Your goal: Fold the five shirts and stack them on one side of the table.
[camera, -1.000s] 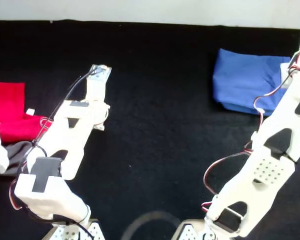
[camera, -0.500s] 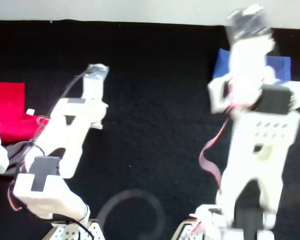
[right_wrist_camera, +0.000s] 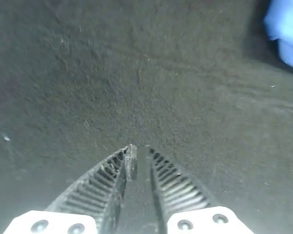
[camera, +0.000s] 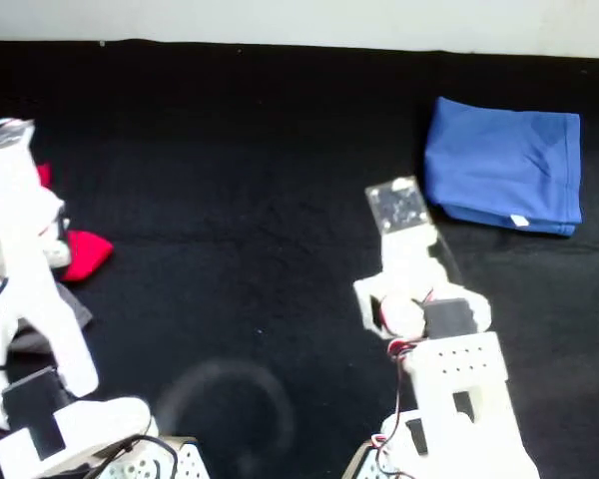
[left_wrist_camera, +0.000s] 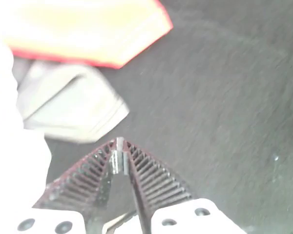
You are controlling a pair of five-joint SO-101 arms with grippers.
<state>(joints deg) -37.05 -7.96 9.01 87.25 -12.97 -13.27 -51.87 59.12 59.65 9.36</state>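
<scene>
A folded blue shirt (camera: 504,165) lies at the table's far right; its edge (right_wrist_camera: 285,29) shows in the right wrist view. At the left edge a red shirt (camera: 82,254) and a grey shirt (camera: 72,309) lie partly under my left arm. My left gripper (camera: 5,135) hangs over that pile, shut and empty (left_wrist_camera: 118,146), with the red shirt (left_wrist_camera: 88,29), the grey shirt (left_wrist_camera: 68,107) and a white cloth (left_wrist_camera: 10,146) below it. My right gripper (camera: 399,205) is over bare black cloth left of the blue shirt, fingers slightly apart and holding nothing (right_wrist_camera: 139,150).
A black cloth (camera: 250,150) covers the table up to a pale wall at the back. Both arm bases stand at the front edge. The wide middle stretch between the arms holds no objects.
My left arm swung from mid-left to the far left edge, over the red and grey shirts. My right arm swung from the right edge by the blue shirt towards the centre.
</scene>
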